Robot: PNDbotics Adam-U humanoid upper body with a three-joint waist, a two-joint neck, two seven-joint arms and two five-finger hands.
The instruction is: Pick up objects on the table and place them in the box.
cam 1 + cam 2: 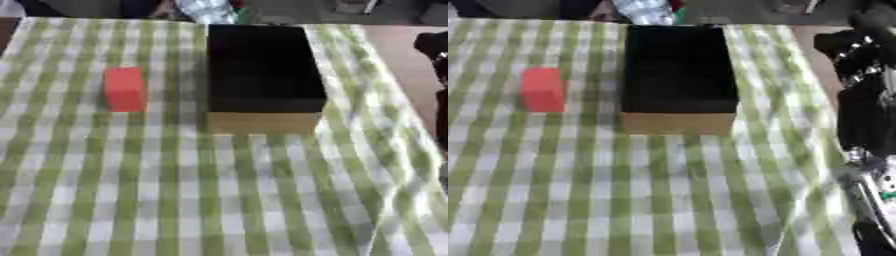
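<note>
The red block (124, 89) is sat on the checked tablecloth (219, 200), just left of the box (262, 70), not touching it. Nothing's been picked up yet. The right arm (868, 100) is seen at the right edge, but whether its fingers are apart or curled can't be told. The block should probably be approached from above and gripped across its narrow sides, then lifted clear of the box wall.

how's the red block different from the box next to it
The red block is small and solid red; the box is far bigger, with a black interior and a tan front wall. The block looks closed on every side, while the box is open on top. The block sits to the left of the box, apart from it. Both are rectangular and rest on the green checked tablecloth.
</note>
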